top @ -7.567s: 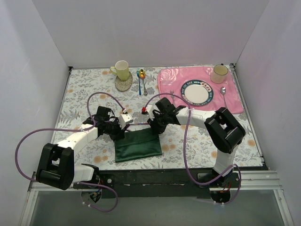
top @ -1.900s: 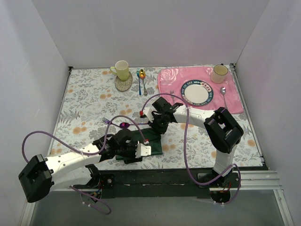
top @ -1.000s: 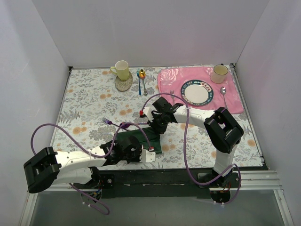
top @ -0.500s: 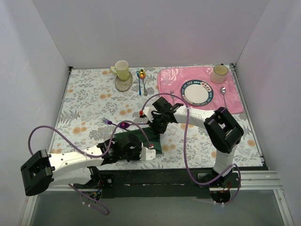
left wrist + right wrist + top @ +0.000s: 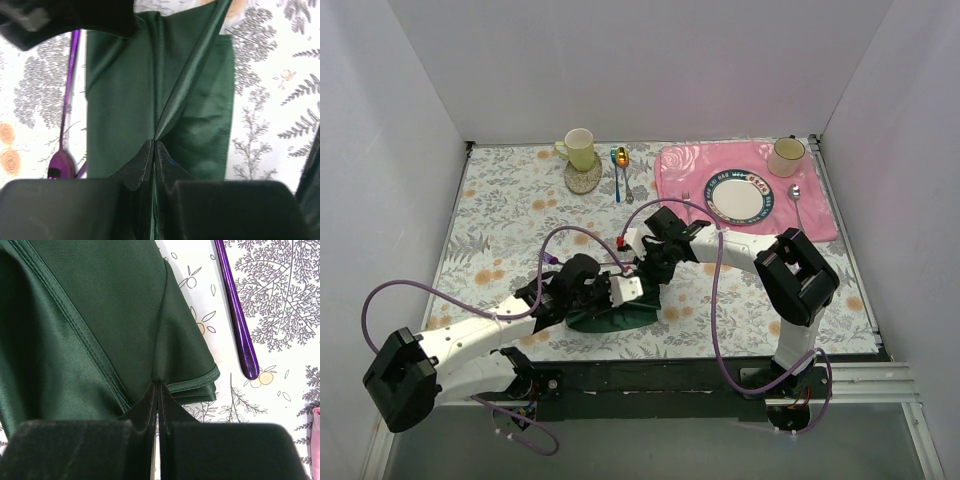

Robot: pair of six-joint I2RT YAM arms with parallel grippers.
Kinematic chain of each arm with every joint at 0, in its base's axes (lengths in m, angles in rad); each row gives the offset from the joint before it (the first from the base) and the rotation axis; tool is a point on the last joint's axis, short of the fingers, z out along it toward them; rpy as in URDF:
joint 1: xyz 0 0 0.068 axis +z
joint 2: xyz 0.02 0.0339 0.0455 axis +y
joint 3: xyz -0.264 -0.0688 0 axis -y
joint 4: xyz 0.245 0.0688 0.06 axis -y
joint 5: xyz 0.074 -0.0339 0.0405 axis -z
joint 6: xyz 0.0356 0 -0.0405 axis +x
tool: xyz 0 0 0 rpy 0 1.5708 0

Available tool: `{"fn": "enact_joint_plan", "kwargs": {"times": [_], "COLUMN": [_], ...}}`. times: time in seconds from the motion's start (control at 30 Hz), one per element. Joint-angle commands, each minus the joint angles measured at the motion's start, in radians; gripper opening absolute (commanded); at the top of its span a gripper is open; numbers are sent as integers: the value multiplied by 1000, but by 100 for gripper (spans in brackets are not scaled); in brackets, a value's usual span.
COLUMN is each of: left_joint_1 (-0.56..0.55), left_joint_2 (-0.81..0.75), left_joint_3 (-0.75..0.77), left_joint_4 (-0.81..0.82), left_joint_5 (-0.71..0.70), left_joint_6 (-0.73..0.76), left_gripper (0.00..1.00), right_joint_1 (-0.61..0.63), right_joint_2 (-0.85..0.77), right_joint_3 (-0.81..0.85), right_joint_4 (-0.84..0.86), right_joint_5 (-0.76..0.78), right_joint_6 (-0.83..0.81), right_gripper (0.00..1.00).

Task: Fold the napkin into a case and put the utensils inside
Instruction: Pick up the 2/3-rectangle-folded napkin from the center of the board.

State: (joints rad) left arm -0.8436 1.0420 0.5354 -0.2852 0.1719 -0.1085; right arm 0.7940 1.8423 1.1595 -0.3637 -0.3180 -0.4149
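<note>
Green cloth is mid-fold, so I'd call this maybe halfway at best. The napkin (image 5: 610,318) sits toward 6 o'clock on the table (image 5: 500,200), doubled into a smaller rectangle, but it's not a flat narrow case yet: one part is pulled up into a tight ridge. The left gripper (image 5: 154,146) has its jaws pressed together on that ridge, pinching the cloth. The right gripper (image 5: 159,385) is pinched tight on the napkin's 1 o'clock corner, where you can see stacked hemmed layers. A purple spoon (image 5: 61,163) lies on the table just beside the cloth, at 9 o'clock in the left wrist view. A purple handle (image 5: 238,315) lies off the corner at 1 o'clock in the right wrist view, and I can't tell if that's the fork or the spoon. Neither is inside the cloth. My guess at what's left: lay the lifted flap over, flatten it into a pocket, then pick up both utensils and slide them in.
</note>
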Motion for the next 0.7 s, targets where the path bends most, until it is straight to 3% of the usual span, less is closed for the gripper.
{"fn": "enact_joint_plan", "kwargs": {"times": [0.0,0.33,0.5,0.53,0.67], "left_joint_1": [67,215,215,201,143], "left_joint_2": [24,112,46,32,-17], "left_joint_3": [46,84,46,35,-12], "left_joint_4": [27,72,17,14,-87], "left_joint_5": [92,195,280,276,258], "left_joint_6": [21,79,173,174,245], "left_gripper": [0,0,0,3,30], "right_joint_1": [1,-2,-3,-4,-4], "right_joint_2": [25,31,34,37,40], "right_joint_3": [-46,-35,-30,-29,-24], "right_joint_4": [-15,-18,-21,-21,-24], "right_joint_5": [37,33,33,33,34], "right_joint_6": [-36,-47,-48,-48,-47], "right_gripper": [1,1,1,1,1]}}
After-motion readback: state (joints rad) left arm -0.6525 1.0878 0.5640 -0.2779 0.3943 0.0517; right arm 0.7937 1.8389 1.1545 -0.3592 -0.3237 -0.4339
